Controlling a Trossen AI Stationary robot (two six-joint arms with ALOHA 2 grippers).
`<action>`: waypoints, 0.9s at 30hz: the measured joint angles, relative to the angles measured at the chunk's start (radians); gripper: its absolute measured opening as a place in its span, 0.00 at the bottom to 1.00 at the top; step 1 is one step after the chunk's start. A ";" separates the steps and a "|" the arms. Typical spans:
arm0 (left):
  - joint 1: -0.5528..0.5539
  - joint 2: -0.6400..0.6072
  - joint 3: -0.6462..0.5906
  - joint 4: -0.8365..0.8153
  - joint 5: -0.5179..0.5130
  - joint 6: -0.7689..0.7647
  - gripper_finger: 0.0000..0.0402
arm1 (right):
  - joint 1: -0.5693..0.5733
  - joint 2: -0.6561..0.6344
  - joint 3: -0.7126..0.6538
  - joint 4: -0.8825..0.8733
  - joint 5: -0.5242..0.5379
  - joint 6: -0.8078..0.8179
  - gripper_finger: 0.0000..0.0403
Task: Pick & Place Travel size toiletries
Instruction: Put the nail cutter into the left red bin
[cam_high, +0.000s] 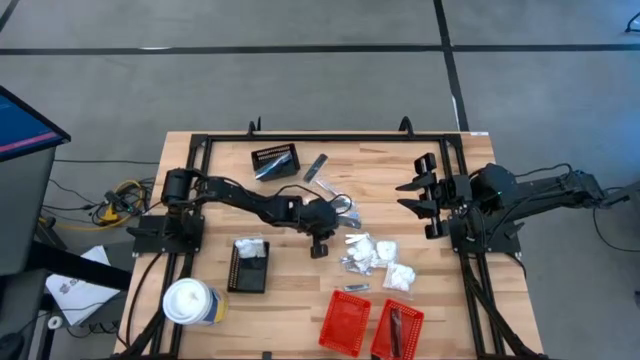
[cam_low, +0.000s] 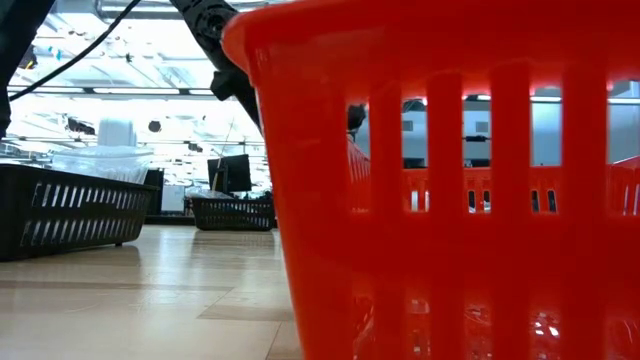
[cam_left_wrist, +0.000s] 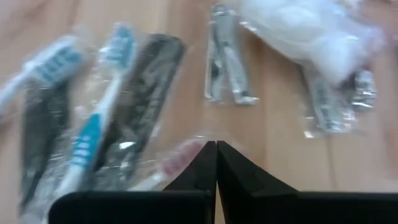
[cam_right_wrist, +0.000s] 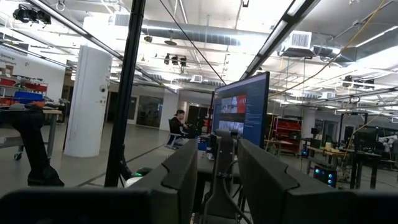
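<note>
The travel size toiletries (cam_high: 375, 255) lie in a loose pile on the wooden table, right of centre. My left gripper (cam_high: 320, 247) hangs over the pile's left edge, slanting down, fingers shut. Its wrist view shows clear-wrapped toothbrushes (cam_left_wrist: 93, 118), a dark comb (cam_left_wrist: 146, 87), a silvery sachet (cam_left_wrist: 227, 62), white packets (cam_left_wrist: 305, 31) and a pinkish wrapped item (cam_left_wrist: 180, 158) beside my left gripper (cam_left_wrist: 216, 149). My right gripper (cam_high: 408, 196) waits raised at the table's right edge. It stands open, and my right gripper (cam_right_wrist: 217, 162) points out into the room with nothing between its fingers. My left gripper's shut fingertips (cam_left_wrist: 205, 163) meet at the clear wrap's edge (cam_left_wrist: 198, 139) around the pinkish item, coming slanting down from the table's left side. Whether any film is caught between the tips I cannot tell. The packet lies flat on the table.
Two red baskets (cam_high: 345, 320) (cam_high: 398, 330) stand at the near edge, and one red basket (cam_low: 450, 180) fills the low view. Black baskets sit at the far side (cam_high: 275, 160) and left (cam_high: 248, 265). A white lidded cup (cam_high: 190, 300) stands near left. Loose items (cam_high: 316, 166) lie at the far middle.
</note>
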 joint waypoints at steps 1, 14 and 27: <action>0.000 0.000 0.000 0.000 -0.010 0.000 0.00 | 0.000 0.000 0.000 0.000 0.000 0.000 0.27; 0.119 0.000 0.000 -0.006 -0.016 0.002 0.00 | 0.000 0.000 0.000 0.000 0.000 0.000 0.27; 0.082 0.000 -0.001 -0.016 0.024 0.007 0.00 | 0.000 0.000 0.000 -0.011 0.000 0.000 0.27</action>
